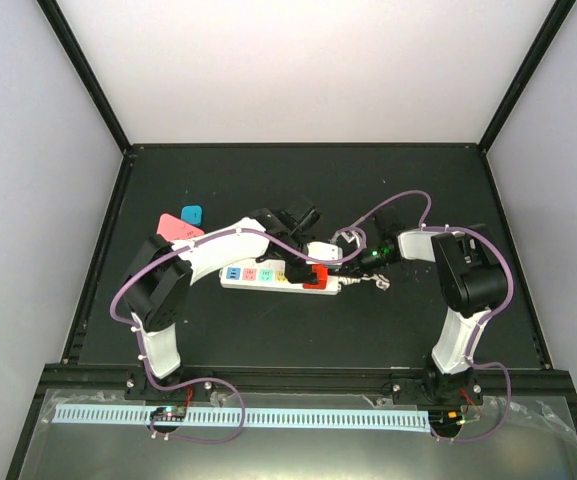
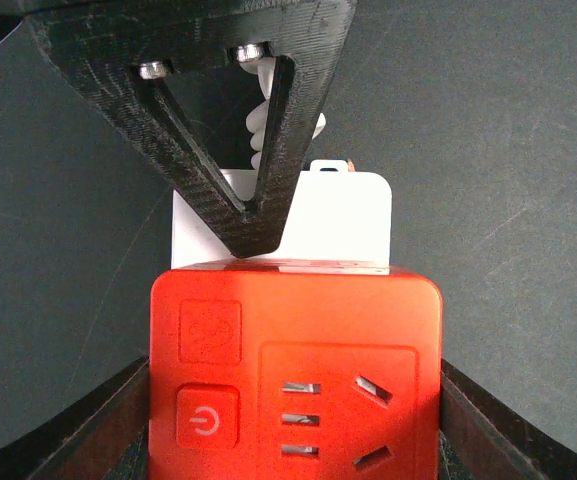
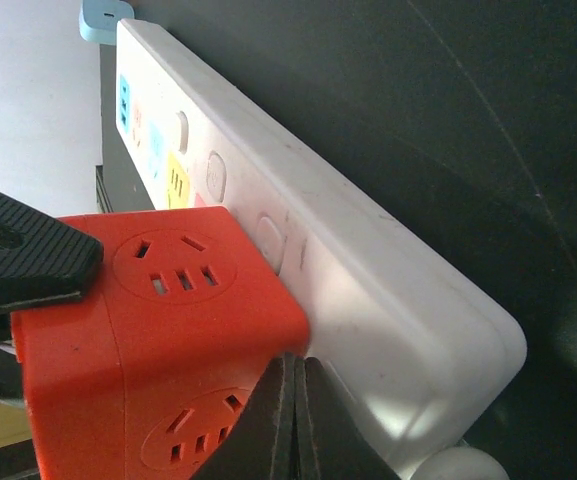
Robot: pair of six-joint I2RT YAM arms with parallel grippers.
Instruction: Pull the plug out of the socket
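Observation:
The socket is a long white power strip (image 1: 258, 275) with pastel outlet faces lying mid-table; its white body also shows in the right wrist view (image 3: 368, 290). A red cube plug (image 1: 314, 277) sits plugged into its right end. My left gripper (image 2: 293, 420) is shut on the red plug (image 2: 293, 370), one finger (image 2: 118, 430) against each side. My right gripper (image 3: 296, 375) is shut, its tips pressing down on the strip right beside the red plug (image 3: 158, 320). The right gripper's black fingers (image 2: 238, 190) show over the strip (image 2: 328, 215) in the left wrist view.
The strip's short white twisted cord (image 1: 373, 283) lies to the right of the strip, under the right wrist. A pink flat object (image 1: 178, 228) and a small blue one (image 1: 192, 213) lie at the back left. Black frame rails border the mat.

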